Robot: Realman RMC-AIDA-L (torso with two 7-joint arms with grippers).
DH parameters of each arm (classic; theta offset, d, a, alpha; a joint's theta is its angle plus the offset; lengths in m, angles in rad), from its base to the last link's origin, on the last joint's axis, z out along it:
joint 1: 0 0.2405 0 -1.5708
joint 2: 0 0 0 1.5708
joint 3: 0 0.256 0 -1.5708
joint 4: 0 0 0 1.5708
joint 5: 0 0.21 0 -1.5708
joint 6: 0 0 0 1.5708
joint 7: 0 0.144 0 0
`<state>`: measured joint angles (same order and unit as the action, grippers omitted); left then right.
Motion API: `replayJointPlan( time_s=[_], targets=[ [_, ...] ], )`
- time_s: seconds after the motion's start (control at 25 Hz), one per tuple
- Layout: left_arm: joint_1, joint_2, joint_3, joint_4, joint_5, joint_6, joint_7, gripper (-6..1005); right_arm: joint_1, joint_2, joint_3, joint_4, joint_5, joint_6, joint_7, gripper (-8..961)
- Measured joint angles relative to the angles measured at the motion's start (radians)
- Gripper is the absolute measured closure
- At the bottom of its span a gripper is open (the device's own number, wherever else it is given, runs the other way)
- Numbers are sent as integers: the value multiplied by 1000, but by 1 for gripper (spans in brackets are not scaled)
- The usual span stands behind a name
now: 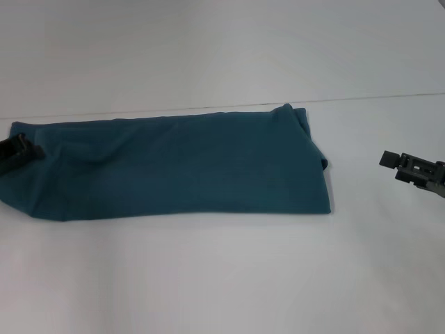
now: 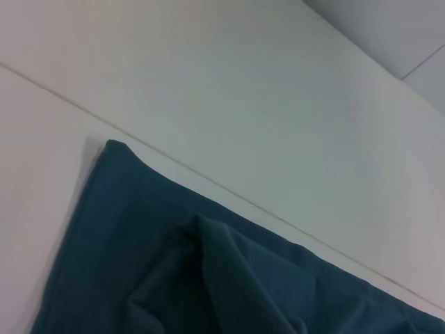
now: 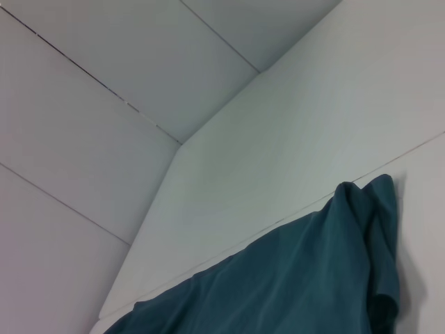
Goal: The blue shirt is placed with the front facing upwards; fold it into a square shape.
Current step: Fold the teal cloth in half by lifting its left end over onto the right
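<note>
1. The left gripper [image 1: 17, 153] is sitting at the far left edge of the head view, over the left end of the blue shirt [image 1: 181, 167]. Only its dark tip is showing, and its fingers are closed, but whether they are gripping cloth cannot be told.

2. The blue shirt is lying on the white bench [image 1: 208, 278] as a long, flat band running from left to right, already folded lengthwise. No lettering or collar is showing on the upper face. Its far edge is lying just beside a thin seam line that is running across the bench surface.

3. In the left wrist view, one pointed corner of the shirt [image 2: 174, 264] is lying flat near that seam, and a raised fold of cloth is standing up in the middle of the fabric.

4. The right end of the shirt is looking bunched: a small peak is rising at the far right corner, and the edge is curling under. The right wrist view is showing the same end [image 3: 313, 278], with the cloth rolled over on itself along the edge.

5. The right gripper [image 1: 410, 167] is hovering above bare bench to the right of the shirt, apart from it and touching no cloth. Whether its fingers are parted or closed cannot be told.
</note>
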<state>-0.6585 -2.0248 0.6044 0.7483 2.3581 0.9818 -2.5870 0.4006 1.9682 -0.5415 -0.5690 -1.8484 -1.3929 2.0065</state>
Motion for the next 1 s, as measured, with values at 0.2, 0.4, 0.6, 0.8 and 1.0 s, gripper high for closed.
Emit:
replayJointPlan(
  time_s=[0.2, 0.4, 0.6, 0.8, 1.0],
  targets=[
    [0, -1, 0, -3, 16, -42, -1, 996, -4, 0, 0, 0, 1, 0, 0, 3],
    [-26, 19, 2, -92, 69, -164, -1, 996, -6, 0, 0, 1, -1, 0, 0, 4],
    [-43, 21, 4, -126, 157, -182, 1, 997, -7, -2, 0, 13, -3, 0, 0, 3],
    [-31, 16, 9, -84, 167, -180, -7, 997, -6, -4, 0, 14, -2, -1, 0, 4],
    [12, -23, 2, 54, 137, -205, -85, 924, -6, -3, 0, 14, 0, -1, 0, 4]
  ],
)
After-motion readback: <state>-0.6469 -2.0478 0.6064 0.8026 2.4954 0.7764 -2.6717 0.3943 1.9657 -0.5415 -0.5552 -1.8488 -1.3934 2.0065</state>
